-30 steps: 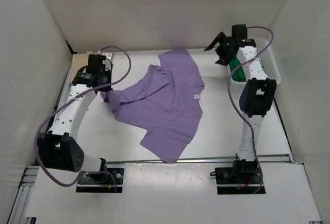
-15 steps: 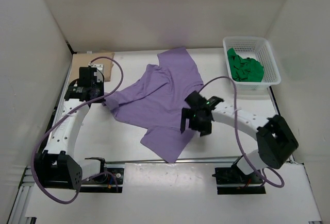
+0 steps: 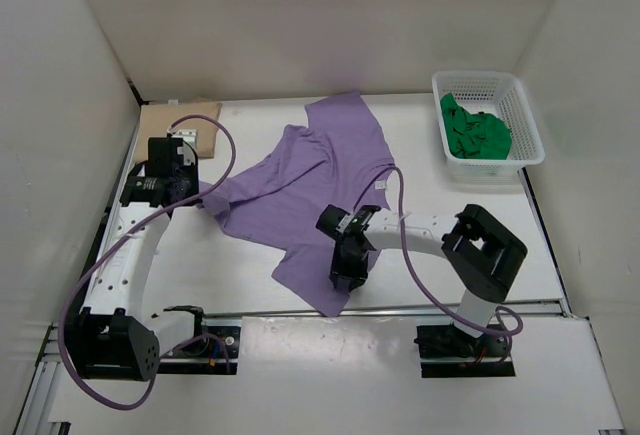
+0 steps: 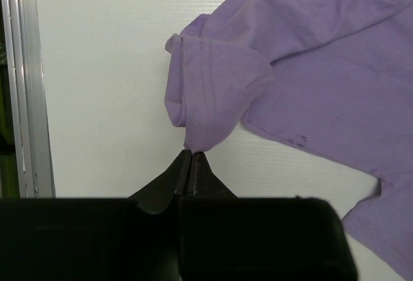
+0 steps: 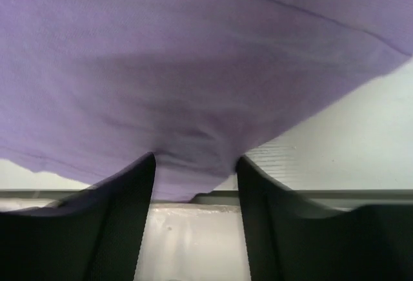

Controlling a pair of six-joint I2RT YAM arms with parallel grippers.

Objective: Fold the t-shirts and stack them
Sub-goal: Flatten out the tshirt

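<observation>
white surface (image 3: 235, 265): carries everything.

purple t-shirt (image 3: 310, 190): spread crooked across the middle of the surface, unfolded, one sleeve toward the far edge, the other at the near rail. it has hardly shifted in the last second. what changed is your right arm: a second ago it was up at the basket, now it is down at the near sleeve. read that as the fetch finished and the flattening or first fold about to start.

white basket (image 3: 495, 163): far right corner, well apart from the purple shirt. holds a crumpled green t-shirt (image 3: 475, 135), so at least one garment is yet to be folded. no stack yet.

right tool (image 3: 345, 270): fingers apart, straddling the near sleeve, cloth bunched between them, not yet pinched (image 5: 195, 158).

left tool (image 4: 191, 155): fingers together, nipping the very edge of the bottom hem. a thin grip; you may lose it if you pull hard.
</observation>
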